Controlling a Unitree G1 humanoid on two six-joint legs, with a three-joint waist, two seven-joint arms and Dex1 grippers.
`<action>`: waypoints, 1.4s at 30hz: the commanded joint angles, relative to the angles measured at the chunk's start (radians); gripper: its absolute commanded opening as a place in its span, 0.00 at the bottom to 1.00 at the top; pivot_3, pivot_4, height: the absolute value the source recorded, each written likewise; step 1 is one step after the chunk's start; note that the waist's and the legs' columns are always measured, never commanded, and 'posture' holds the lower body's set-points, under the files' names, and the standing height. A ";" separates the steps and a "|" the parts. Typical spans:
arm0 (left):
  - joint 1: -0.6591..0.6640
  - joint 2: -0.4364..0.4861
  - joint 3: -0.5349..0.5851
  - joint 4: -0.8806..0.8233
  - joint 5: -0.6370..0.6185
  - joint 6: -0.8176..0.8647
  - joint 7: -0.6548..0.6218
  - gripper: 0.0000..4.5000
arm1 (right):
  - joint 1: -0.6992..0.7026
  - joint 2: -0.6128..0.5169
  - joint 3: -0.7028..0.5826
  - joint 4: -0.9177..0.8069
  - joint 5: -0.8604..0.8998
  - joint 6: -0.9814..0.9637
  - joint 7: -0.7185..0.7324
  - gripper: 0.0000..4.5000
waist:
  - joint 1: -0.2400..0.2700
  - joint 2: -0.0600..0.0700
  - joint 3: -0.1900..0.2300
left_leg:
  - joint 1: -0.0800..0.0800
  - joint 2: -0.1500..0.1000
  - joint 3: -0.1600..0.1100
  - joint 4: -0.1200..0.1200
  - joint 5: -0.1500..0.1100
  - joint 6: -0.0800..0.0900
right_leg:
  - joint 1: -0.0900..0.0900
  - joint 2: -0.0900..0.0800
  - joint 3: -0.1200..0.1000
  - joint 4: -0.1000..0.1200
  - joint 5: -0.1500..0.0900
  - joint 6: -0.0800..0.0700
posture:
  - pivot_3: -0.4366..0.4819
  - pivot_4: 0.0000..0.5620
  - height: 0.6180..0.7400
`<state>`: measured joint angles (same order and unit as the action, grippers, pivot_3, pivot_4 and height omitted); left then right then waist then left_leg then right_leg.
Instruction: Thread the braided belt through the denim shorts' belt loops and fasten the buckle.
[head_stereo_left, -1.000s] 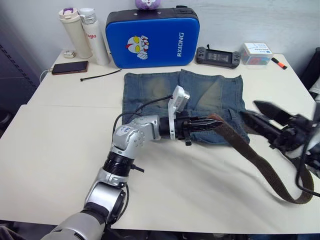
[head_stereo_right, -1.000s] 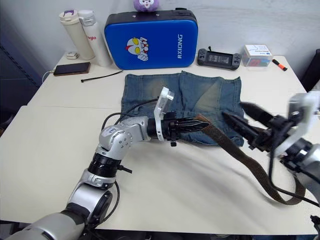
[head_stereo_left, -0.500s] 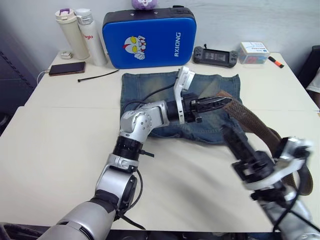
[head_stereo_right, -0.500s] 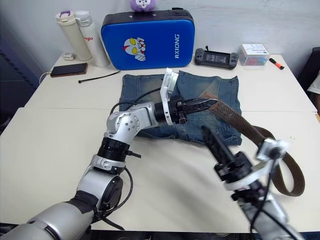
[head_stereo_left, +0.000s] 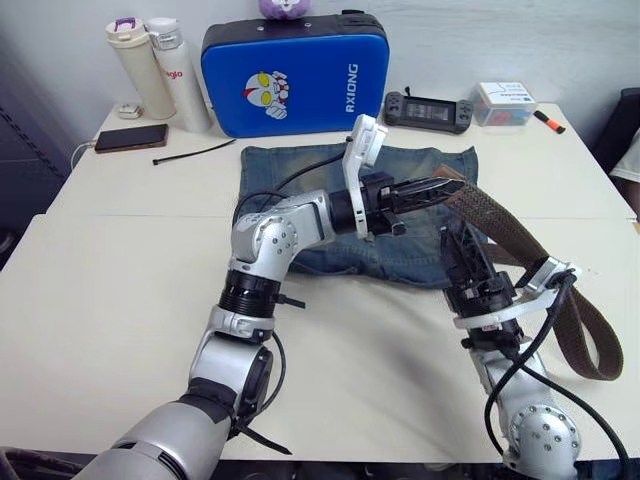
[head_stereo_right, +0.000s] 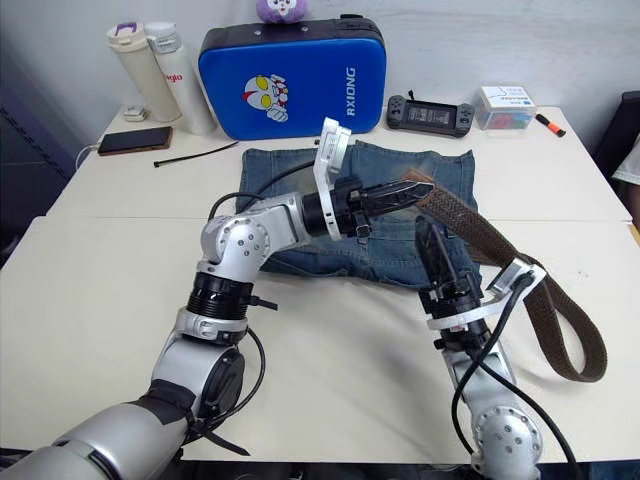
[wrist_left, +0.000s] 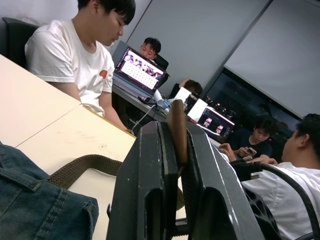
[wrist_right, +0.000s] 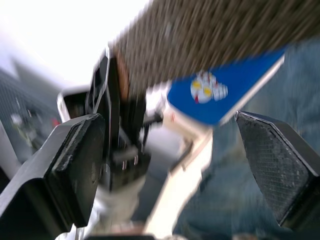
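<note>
Landmark: the shorts (head_stereo_left: 300, 180), flat on the table (head_stereo_left: 100, 300), just in front of the blue case (head_stereo_left: 295, 70).

Far left of the shorts, at the table's back edge, you've got two bottles (head_stereo_left: 150, 65) and a phone (head_stereo_left: 130, 137); a black cable tie (head_stereo_left: 195, 152) lies between phone and shorts.

Your left tool (head_stereo_left: 440, 190) sits above the shorts' right half, fingers clamped tight on the belt (head_stereo_left: 520, 235) tip. In the left wrist view you see the brown strap end pinched between both fingers (wrist_left: 150, 175), w/ denim in the corner and people at laptops in the background.

From that grip the belt runs off the shorts' right edge, drops toward the table's near side and curls into a loop right of the shorts. Can't tell where the buckle is.

Your right tool (head_stereo_left: 465, 255) is nearly level, pointing toward the table's back, at the shorts' front right corner, fingers spread apart and holding nothing, just under the belt. Right wrist view: wide gap between the pads (wrist_right: 75, 165), belt across the top.

Behind the shorts, to the right: a game controller (head_stereo_left: 430, 108), a small box (head_stereo_left: 505, 102), an orange marker (head_stereo_left: 549, 122).
</note>
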<state>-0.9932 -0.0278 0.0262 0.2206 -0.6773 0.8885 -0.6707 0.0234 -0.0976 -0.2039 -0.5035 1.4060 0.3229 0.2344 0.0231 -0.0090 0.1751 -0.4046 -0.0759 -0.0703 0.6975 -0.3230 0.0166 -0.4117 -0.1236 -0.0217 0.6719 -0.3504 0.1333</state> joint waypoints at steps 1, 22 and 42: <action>0.007 0.009 0.012 -0.043 -0.012 0.002 0.017 0.00 | -0.020 0.025 -0.050 0.001 0.013 -0.047 0.036 0.99 | -0.001 0.000 0.000 | 0.000 0.000 0.000 0.000 0.000 0.000 | 0.000 0.000 0.000 0.001 0.000 0.000 | 0.48 0.27 0.48; 0.019 0.055 -0.011 -0.008 0.021 -0.006 0.013 0.00 | -0.095 0.009 -0.012 0.034 -0.068 0.021 0.049 0.01 | -0.001 0.000 0.000 | 0.000 0.000 0.000 0.000 0.000 0.000 | -0.001 0.000 0.000 0.003 0.000 0.000 | 0.48 0.27 0.48; 0.137 0.309 -0.416 -0.137 0.397 -0.403 -0.255 0.99 | 0.163 -0.662 -0.392 -0.102 -0.051 0.286 0.019 0.00 | 0.021 0.003 0.001 | -0.002 -0.002 0.000 0.000 0.000 0.001 | 0.002 -0.006 0.001 -0.006 0.000 0.000 | 0.48 0.27 0.48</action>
<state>-0.8272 0.2956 -0.3706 0.0855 -0.3094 0.5420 -0.9088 0.1739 -0.7082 -0.5419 -0.5493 1.3653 0.5663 0.2269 0.0437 -0.0056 0.1758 -0.4063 -0.0777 -0.0702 0.6978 -0.3231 0.0180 -0.4096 -0.1302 -0.0206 0.6658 -0.3504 0.1332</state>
